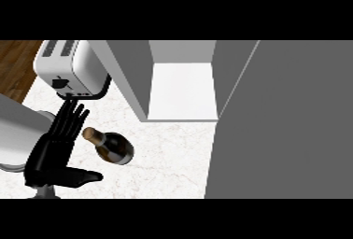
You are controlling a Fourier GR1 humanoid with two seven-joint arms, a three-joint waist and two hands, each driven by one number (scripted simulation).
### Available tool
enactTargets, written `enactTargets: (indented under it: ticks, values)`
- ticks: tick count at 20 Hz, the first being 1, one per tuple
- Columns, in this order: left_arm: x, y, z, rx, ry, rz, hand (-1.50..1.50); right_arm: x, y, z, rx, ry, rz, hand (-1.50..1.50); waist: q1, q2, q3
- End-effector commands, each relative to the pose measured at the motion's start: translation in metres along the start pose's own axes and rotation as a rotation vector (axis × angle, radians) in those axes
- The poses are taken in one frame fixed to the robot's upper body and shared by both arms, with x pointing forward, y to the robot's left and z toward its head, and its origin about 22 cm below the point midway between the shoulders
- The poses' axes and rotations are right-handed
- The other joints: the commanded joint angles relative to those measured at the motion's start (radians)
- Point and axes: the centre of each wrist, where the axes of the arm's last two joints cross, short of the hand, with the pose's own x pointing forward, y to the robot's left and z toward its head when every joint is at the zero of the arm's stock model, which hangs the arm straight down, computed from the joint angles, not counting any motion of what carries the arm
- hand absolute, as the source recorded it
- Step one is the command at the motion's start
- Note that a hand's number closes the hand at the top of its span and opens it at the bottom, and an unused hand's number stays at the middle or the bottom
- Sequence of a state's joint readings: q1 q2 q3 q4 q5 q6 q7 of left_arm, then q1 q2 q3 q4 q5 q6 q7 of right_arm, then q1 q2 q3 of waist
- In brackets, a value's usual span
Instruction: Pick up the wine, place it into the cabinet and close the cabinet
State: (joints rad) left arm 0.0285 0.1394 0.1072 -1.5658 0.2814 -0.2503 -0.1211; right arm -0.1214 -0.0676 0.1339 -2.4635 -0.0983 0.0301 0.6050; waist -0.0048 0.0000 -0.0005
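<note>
One bottle of wine (112, 148) is what I'm watching on my feed. It rests on the white marbled bench (172, 163), seen almost from above. Its gold-capped neck points to the upper left and its dark body to the lower right.

Just left of it I have the left robot hand (52, 151). Its black fingers (69, 121) are straight and close together, pointing up the view. The thumb (84, 177) is spread out to the right, below the wine. The hand is wide open and holds nothing. The neck lies very close to the fingers, and I cannot tell whether they touch. A white rounded container (14, 130) fills the left edge of my view.

Up and to the right of the wine stands the cabinet (130, 79), open, with a white floor (183, 88) showing between its grey walls. Its door (283, 130) is a broad grey panel that covers the whole right side of the view.

Beyond the fingertips a white toaster (66, 65) sits at the bench's far left corner, apart from the wine. Brown wood (15, 60) shows past it.
</note>
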Motion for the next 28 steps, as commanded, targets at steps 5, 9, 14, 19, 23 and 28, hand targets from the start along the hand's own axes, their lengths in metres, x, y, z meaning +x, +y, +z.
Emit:
enactTargets:
  ticks: [5,9,14,19,23,28]
  values:
    - [-0.057,0.015,0.001,0.007,0.030,-0.007,-1.50,0.010,0.004,0.020,0.016,-0.027,-0.024,-1.50,0.000,0.000,0.000]
    - [-0.084,0.031,0.004,-0.008,0.075,0.002,-1.50,0.014,0.008,0.013,0.013,-0.026,-0.018,-1.50,-0.002,0.001,0.000]
    - [-0.102,0.028,0.007,-0.031,0.091,0.018,-1.50,0.014,-0.001,0.014,0.004,-0.029,-0.023,-1.50,0.001,0.000,0.000]
    - [-0.118,0.055,0.019,-0.019,0.081,0.048,-1.50,0.017,-0.004,0.023,0.006,-0.028,-0.020,-1.50,-0.003,0.000,0.000]
    - [-0.148,0.032,0.023,-0.037,0.115,0.089,-1.50,0.011,0.006,0.015,0.005,-0.057,-0.014,-1.50,-0.005,0.002,-0.001]
    - [-0.159,0.034,0.025,-0.024,0.101,0.168,-1.50,0.002,0.006,0.001,0.029,-0.043,-0.016,-1.50,-0.006,0.003,-0.001]
